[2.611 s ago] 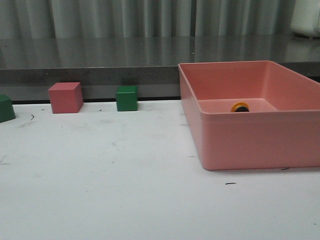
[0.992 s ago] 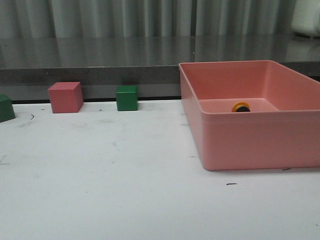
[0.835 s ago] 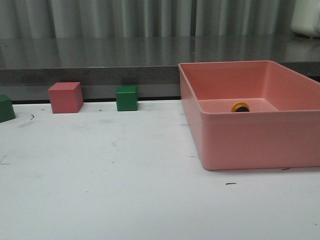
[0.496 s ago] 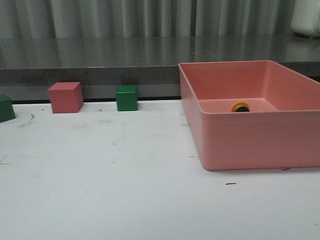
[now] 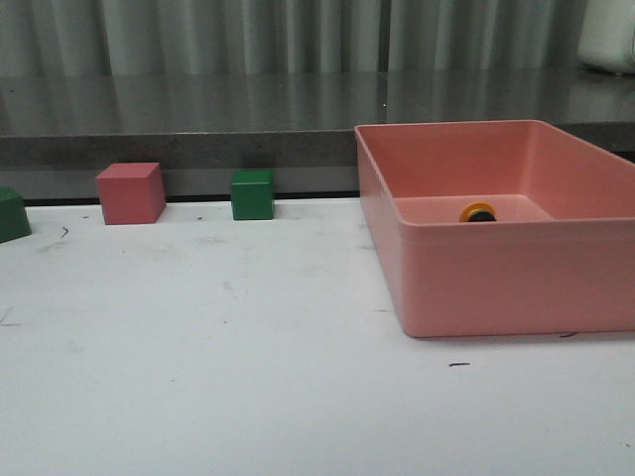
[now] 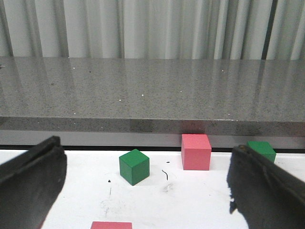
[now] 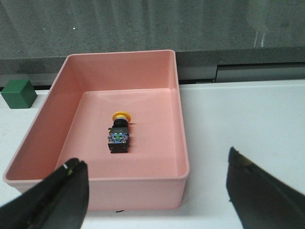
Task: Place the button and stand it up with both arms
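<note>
The button (image 7: 119, 133) lies on its side on the floor of the pink bin (image 7: 181, 143), yellow cap toward the far wall, dark base toward me. In the front view its yellow cap (image 5: 477, 212) and part of its black body peek over the bin's near wall (image 5: 516, 283). My right gripper (image 7: 155, 198) hovers open on the near side of the bin, nothing between its fingers. My left gripper (image 6: 145, 191) is open too, wide apart over the white table, facing a green cube (image 6: 134, 166). Neither arm shows in the front view.
A pink cube (image 5: 130, 192) and a green cube (image 5: 252, 194) stand against the back ledge; another green cube (image 5: 12, 214) sits at the far left edge. The left wrist view also shows a pink block top (image 6: 111, 225) close below. A grey counter (image 5: 198, 109) runs behind the table.
</note>
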Motion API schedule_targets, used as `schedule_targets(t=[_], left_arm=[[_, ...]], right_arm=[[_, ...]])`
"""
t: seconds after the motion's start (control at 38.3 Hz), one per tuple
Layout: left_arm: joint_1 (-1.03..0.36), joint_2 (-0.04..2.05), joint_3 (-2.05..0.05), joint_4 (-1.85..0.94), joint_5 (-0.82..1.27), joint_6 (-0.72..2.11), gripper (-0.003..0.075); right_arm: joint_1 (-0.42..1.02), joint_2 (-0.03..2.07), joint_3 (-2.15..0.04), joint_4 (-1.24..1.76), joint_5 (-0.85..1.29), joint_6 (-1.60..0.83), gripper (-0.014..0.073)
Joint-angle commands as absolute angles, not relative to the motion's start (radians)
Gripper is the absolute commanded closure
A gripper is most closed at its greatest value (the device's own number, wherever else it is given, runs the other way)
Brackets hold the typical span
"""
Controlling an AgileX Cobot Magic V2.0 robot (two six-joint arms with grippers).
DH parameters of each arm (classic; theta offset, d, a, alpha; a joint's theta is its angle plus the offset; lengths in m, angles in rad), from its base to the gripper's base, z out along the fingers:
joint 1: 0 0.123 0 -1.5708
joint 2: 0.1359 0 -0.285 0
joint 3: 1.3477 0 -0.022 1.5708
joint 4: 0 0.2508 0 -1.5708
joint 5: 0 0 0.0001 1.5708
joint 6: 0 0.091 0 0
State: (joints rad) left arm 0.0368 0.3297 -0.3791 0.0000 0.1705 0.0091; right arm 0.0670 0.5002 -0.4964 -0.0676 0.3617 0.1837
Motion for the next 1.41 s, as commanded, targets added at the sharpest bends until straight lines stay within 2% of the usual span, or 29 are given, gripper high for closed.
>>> schedule_targets(t=[0.0, 0.08, 0.31, 0.57, 0.76, 1.04, 1.38], left_arm=[[0.036, 0.343, -0.415, -0.007, 0.084, 0.010, 0.0072], [0.036, 0.343, -0.415, -0.007, 0.084, 0.010, 0.0093], [0.036, 0.343, -0.415, -0.007, 0.084, 0.010, 0.0136], [0.036, 0.343, -0.415, -0.007, 0.084, 0.010, 0.0146], [0.036, 0.343, -0.415, -0.007, 0.084, 0.010, 0.0146], [0.036, 0.343, -0.415, -0.007, 0.084, 0.010, 0.0146], [0.036, 0.343, -0.415, -0.007, 0.084, 0.010, 0.0146]], right_arm=[[0.064, 0.518, -0.533, -0.060, 0.237, 0.176, -0.0048], [0.064, 0.581, -0.560, -0.060, 0.220, 0.176, -0.0048], [0.066, 0.950, -0.742, -0.056, 0.227, 0.176, -0.0048], [0.117, 1.276, -0.947, -0.045, 0.267, 0.176, -0.0048], [0.208, 1.464, -1.126, -0.045, 0.402, 0.177, -0.0048], [0.213, 1.755, -1.441, -0.033, 0.721, 0.240, -0.0048], [0.200, 1.997, -1.676, -0.031, 0.845, 0.275, -0.0048]])
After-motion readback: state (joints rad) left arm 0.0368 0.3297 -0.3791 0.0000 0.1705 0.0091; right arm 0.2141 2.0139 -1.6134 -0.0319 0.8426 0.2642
